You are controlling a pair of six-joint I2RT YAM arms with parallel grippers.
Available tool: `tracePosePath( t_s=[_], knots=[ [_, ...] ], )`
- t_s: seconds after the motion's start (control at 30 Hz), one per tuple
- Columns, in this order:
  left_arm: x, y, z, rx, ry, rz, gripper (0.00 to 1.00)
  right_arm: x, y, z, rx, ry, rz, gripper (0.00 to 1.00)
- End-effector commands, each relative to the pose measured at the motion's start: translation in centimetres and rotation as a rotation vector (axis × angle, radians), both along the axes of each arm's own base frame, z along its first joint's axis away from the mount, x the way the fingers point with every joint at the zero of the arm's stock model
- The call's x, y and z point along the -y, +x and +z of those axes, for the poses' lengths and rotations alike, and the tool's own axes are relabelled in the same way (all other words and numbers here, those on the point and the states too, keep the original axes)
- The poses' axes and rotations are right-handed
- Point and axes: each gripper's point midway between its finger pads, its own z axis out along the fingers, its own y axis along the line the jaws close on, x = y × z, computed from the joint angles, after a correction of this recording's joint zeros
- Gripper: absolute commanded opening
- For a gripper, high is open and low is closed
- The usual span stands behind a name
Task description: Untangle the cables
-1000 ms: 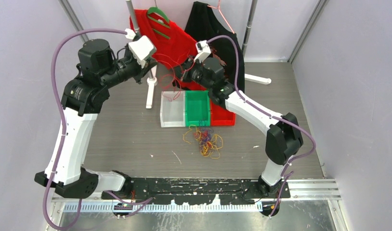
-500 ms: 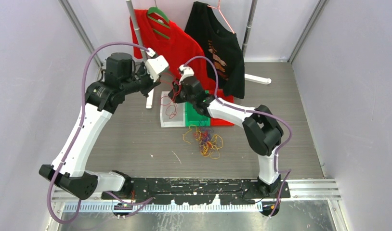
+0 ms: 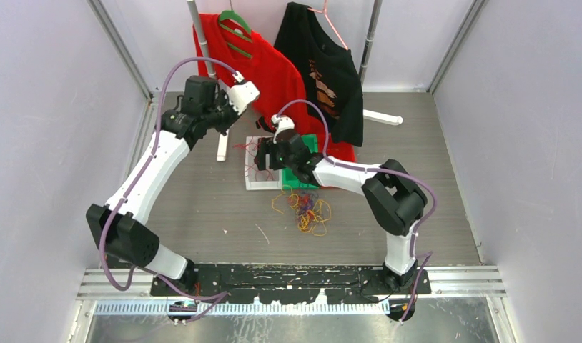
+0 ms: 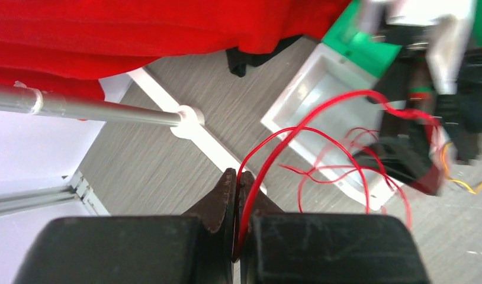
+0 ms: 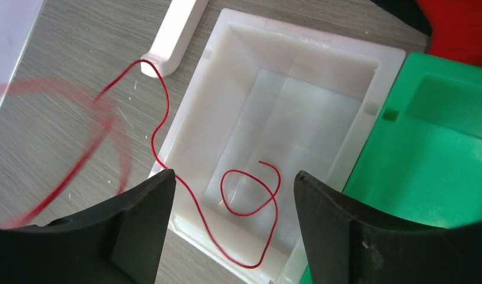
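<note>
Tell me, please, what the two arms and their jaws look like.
The left arm and right arm both have white links between black joints. A lilac hose runs along each to a white wrist housing. The jaws are matte black, blunt slabs.

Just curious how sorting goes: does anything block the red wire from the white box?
Nothing visible does. The white bin is open on top, and one end of the red cable already lies curled inside it, beneath the open right gripper.
</note>
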Motion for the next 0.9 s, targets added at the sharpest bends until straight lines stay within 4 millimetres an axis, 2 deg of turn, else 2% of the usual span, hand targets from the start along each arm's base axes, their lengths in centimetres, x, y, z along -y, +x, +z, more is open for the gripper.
tracePosePath(
  t_s=[0.0,0.1,0.23,0.3,0.43,0.5,0.57,0.63,0.73,0.87],
  knots=[
    [-0.6,3.3,2.1,0.138,-0.006,0.055,0.00,2.4,-0.3,3.0,0.048,0.037,-0.045,0.79],
    [-0.6,4.0,1.2,0.129,-0.007,0.070,0.00,3.3,-1.0,3.7,0.050,0.060,-0.052,0.80],
    [0.3,3.8,0.6,0.087,-0.067,0.068,0.00,3.4,-1.9,5.3,0.056,0.096,-0.031,0.78],
    [0.8,3.4,1.3,0.072,-0.110,0.059,0.00,3.4,-2.3,6.0,0.052,0.113,-0.022,0.76],
    [1.4,2.3,4.2,0.085,-0.172,0.039,0.00,3.7,-2.9,6.9,0.047,0.116,-0.019,0.77],
    [1.5,1.5,5.5,0.102,-0.191,0.019,0.00,4.9,-2.7,6.8,0.054,0.087,-0.064,0.78],
    [1.7,0.7,6.2,0.095,-0.218,0.006,0.00,6.3,-2.4,6.1,0.043,0.044,-0.116,0.74],
    [2.3,-0.1,6.4,0.062,-0.259,-0.011,0.00,7.3,-2.3,5.5,0.017,0.036,-0.142,0.65],
    [3.6,-1.0,6.2,0.007,-0.323,-0.032,0.00,8.6,-2.7,5.8,0.021,0.045,-0.165,0.54],
    [5.4,-1.5,6.1,-0.021,-0.344,-0.065,0.00,11.4,-3.5,6.3,0.031,0.009,-0.225,0.52]
  ],
)
